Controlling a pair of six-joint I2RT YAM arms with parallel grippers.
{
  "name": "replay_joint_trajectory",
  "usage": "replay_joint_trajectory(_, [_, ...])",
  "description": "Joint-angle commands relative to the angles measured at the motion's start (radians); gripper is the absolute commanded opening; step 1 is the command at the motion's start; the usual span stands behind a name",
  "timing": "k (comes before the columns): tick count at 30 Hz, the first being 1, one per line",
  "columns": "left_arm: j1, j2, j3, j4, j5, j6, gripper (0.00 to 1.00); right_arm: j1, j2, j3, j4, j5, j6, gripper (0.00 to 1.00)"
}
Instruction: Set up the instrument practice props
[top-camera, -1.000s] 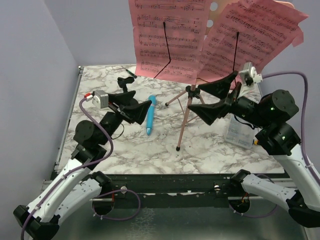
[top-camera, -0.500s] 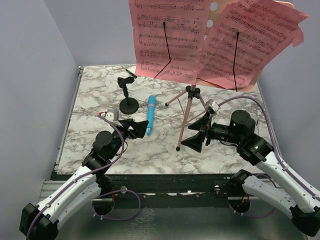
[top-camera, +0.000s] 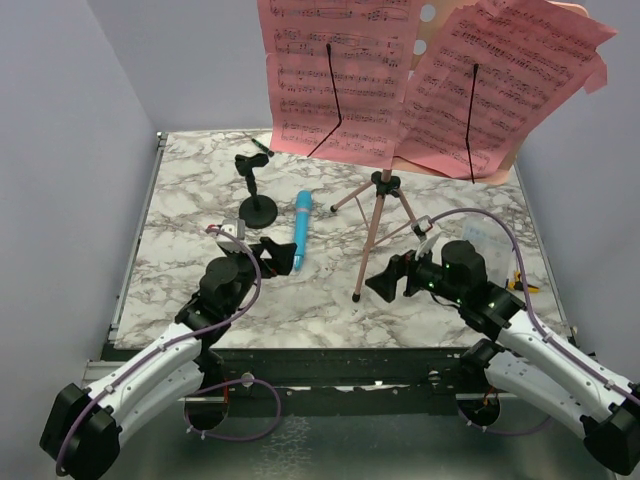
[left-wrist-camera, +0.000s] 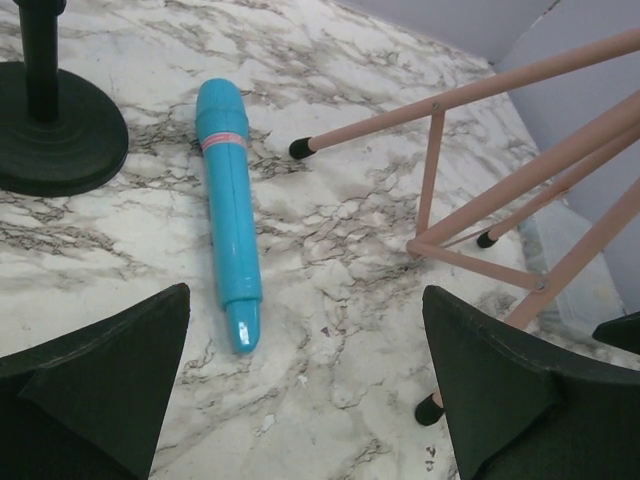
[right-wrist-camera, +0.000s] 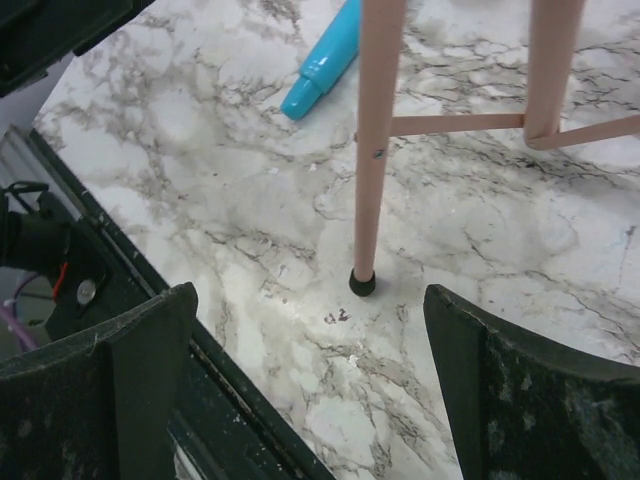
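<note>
Stand (top-camera: 374, 235) is upright at frame centre; you see left gripper (top-camera: 283, 257) and right gripper (top-camera: 388, 275) spread wide, holding nothing.

1. A white tabletop (top-camera: 180, 215) with grey marbling fills the middle of the overhead view.
2. A small black stand (top-camera: 258, 209) with a round base stands upright, left of centre.
3. A thin dark stick (top-camera: 260, 147) lies at the table's far edge, upper left.
4. A clear container (top-camera: 488, 238) sits right of centre, partly hidden.
5. Plain lilac walls (top-camera: 60, 150) enclose the left, back and right.
</note>
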Motion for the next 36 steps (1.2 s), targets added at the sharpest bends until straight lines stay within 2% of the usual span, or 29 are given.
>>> replay_joint_trajectory(1, [0.000,0.080,0.026,0.019,-0.036,0.036,0.99,0.003,0.025,0.006,0.028,0.150,0.038,1.00])
replay_joint_trajectory(5, [0.009,0.161,0.068,0.029,-0.015,0.060,0.99,-0.009,0.025,0.004,0.039,0.174,0.039,1.00])
replay_joint_trajectory(8, [0.033,0.207,0.094,0.046,0.031,0.048,0.99,-0.058,0.042,0.006,0.051,0.124,0.042,1.00])
replay_joint_trajectory(14, [0.176,0.266,0.085,0.181,0.175,-0.064,0.99,-0.252,0.108,0.005,0.125,-0.087,0.075,1.00])
replay_joint_trajectory(17, [0.238,0.261,0.080,0.192,0.179,-0.091,0.99,-0.350,0.121,-0.005,0.148,-0.157,0.096,1.00])
replay_joint_trajectory(23, [0.337,0.201,0.001,0.218,0.071,-0.198,0.99,-0.605,0.127,-0.062,0.223,-0.283,0.142,1.00])
replay_joint_trajectory(28, [0.389,0.112,-0.086,0.218,-0.085,-0.254,0.99,-0.787,0.162,-0.116,0.320,-0.360,0.189,1.00])
replay_joint_trajectory(32, [0.399,0.040,-0.144,0.224,-0.227,-0.272,0.99,-0.836,0.186,-0.117,0.362,-0.336,0.197,1.00])
replay_joint_trajectory(36, [0.398,0.022,-0.186,0.297,-0.266,-0.230,0.99,-0.836,0.196,-0.106,0.363,-0.225,0.174,1.00])
